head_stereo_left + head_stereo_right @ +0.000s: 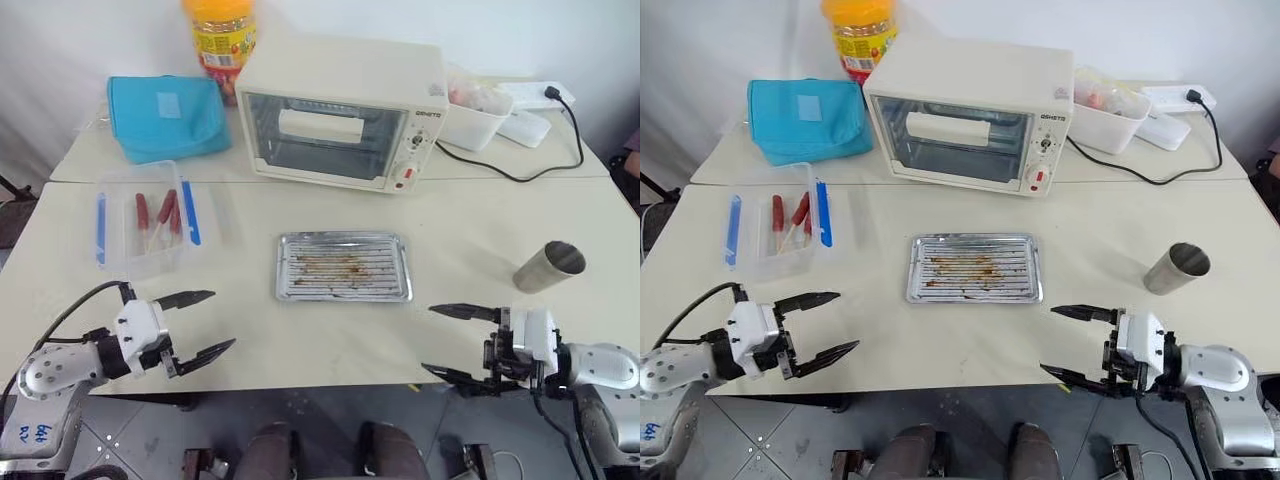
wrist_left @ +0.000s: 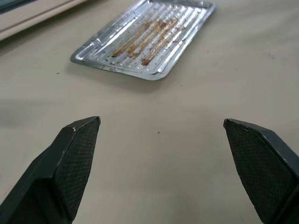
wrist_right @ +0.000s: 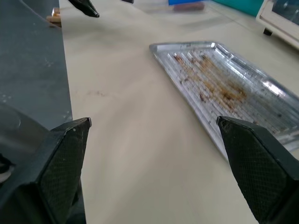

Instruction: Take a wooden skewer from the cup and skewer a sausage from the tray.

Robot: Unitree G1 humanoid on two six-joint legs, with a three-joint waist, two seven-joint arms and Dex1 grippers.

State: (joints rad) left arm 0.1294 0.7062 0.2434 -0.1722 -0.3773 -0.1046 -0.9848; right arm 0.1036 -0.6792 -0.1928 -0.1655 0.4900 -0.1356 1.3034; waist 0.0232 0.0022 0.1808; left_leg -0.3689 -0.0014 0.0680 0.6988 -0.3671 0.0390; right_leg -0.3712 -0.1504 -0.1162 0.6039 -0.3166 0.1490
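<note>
Metal ridged tray (image 1: 344, 267) bare, silver tumbler cup (image 1: 549, 266) untouched; left gripper (image 1: 197, 327) and right gripper (image 1: 457, 343) both splayed, empty — nothing begun.

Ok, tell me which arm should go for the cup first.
Right. The cup stands on the table's right side, just beyond the open right gripper. The left gripper, also open, sits across the table past the tray.

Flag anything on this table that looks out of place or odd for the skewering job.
The cup stands upright, no skewers visible. The tray holds only brown stains; the sausages sit in the clear box.
</note>
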